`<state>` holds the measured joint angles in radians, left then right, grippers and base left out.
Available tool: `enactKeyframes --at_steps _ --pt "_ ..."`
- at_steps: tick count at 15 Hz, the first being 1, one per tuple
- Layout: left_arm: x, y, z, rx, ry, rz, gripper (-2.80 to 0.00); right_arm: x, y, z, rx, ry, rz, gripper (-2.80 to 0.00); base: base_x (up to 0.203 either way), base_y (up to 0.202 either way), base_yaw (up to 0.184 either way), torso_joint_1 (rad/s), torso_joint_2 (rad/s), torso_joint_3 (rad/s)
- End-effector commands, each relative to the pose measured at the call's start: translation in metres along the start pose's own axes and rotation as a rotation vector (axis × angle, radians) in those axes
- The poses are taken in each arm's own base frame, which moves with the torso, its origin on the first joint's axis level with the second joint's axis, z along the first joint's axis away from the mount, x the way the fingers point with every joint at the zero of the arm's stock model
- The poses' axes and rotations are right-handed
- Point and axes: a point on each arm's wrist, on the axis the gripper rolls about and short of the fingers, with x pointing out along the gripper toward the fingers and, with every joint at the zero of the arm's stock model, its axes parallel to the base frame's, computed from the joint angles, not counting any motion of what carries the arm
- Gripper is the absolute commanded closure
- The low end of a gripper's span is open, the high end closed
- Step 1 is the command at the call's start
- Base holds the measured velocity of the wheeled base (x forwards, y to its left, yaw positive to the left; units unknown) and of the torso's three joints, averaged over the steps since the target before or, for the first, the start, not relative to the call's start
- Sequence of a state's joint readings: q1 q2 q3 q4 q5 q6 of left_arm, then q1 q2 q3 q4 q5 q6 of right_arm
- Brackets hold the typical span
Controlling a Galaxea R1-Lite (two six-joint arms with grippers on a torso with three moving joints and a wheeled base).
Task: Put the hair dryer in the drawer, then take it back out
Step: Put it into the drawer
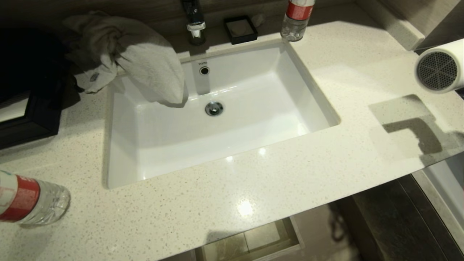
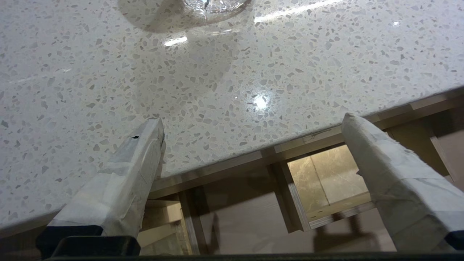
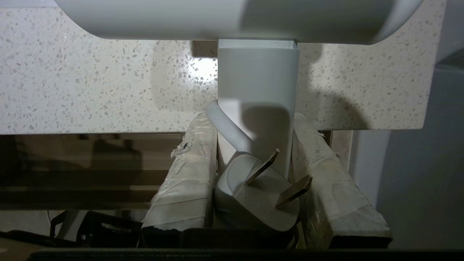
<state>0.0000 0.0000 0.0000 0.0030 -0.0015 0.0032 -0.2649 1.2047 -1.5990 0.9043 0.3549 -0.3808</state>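
The right pincer (image 3: 253,145) is clamped on the hair dryer (image 1: 440,65) handle (plug wedged alongside) above the table (image 1: 253,188); the left pincer (image 2: 253,130) stands apart.

The right gripper (image 3: 253,137) is gripping the handle of the hair dryer (image 3: 258,90) between its two taped fingers (image 3: 188,174), holding it up in the air. The left gripper (image 2: 253,137) is hanging with its taped fingers (image 2: 127,174) standing wide apart, holding nothing.

Bare countertop (image 1: 326,170) right of the sink (image 1: 217,119); bottle (image 1: 29,199) blocks left.
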Motion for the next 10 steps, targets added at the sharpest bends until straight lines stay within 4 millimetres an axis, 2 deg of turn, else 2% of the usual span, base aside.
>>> enactKeyframes --at_steps 1,2,6,10 --pt "0.0 0.0 0.0 0.0 0.0 0.0 -2.8 -0.015 0.011 -0.012 -0.008 -0.011 -0.002 0.0 0.0 0.0 0.0 0.0 0.0 0.0" --pt "0.0 0.0 0.0 0.0 0.0 0.0 -2.8 -0.019 0.015 -0.018 -0.009 -0.006 -0.003 0.0 0.0 0.0 0.0 0.0 0.0 0.0" --pt "0.0 0.0 0.0 0.0 -0.001 0.0 -2.8 -0.019 0.015 -0.018 -0.009 -0.005 -0.004 0.0 0.0 0.0 0.0 0.0 0.0 0.0" --pt "0.0 0.0 0.0 0.0 0.0 0.0 -2.8 -0.029 0.023 -0.033 -0.008 0.003 -0.079 0.0 0.0 0.0 0.0 0.0 0.0 0.0"
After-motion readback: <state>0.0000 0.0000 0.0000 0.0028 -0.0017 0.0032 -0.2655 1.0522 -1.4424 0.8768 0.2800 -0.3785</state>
